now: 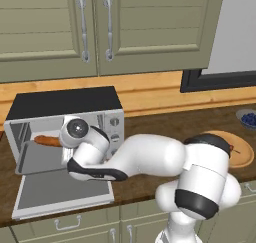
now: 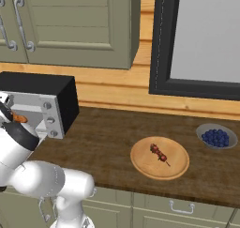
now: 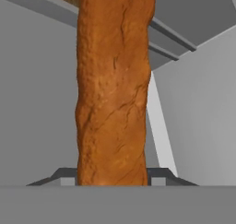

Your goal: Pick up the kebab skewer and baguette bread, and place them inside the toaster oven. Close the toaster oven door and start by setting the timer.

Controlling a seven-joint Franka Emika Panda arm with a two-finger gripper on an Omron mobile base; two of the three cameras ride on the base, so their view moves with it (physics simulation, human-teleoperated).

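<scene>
In the left base view the toaster oven [image 1: 65, 132] sits at the left of the frame, its door [image 1: 62, 192] dropped flat toward the lower left; the arm's wrist reaches into the mouth of the cavity, and the baguette bread [image 1: 47, 140] shows as an orange-brown bar sticking out leftward from the hand, inside the grey interior, lying roughly level across the width of the oven. In the hand view the loaf [image 3: 113, 85] runs straight up the middle of the frame from between the two dark finger tips at the bottom — its long axis pointing away from the gripper [image 3: 113, 174], with grey oven walls behind it; the claw looks clamped around the middle of the bread, jaws pressed against either side of it. I cannot tell whether the loaf is touching the oven floor or hanging just above it. So the relation that matters is this — the bread is inside the cavity but not yet let go; my guess is the next move is a release and a clean retreat back over the door. The kebab skewer [image 2: 159, 153] lies on the round wooden plate [image 2: 159, 171] at lower centre-right of the right base view, well apart from the oven; a bowl of blueberries [image 2: 216, 137] stands just beyond it to the right.
</scene>
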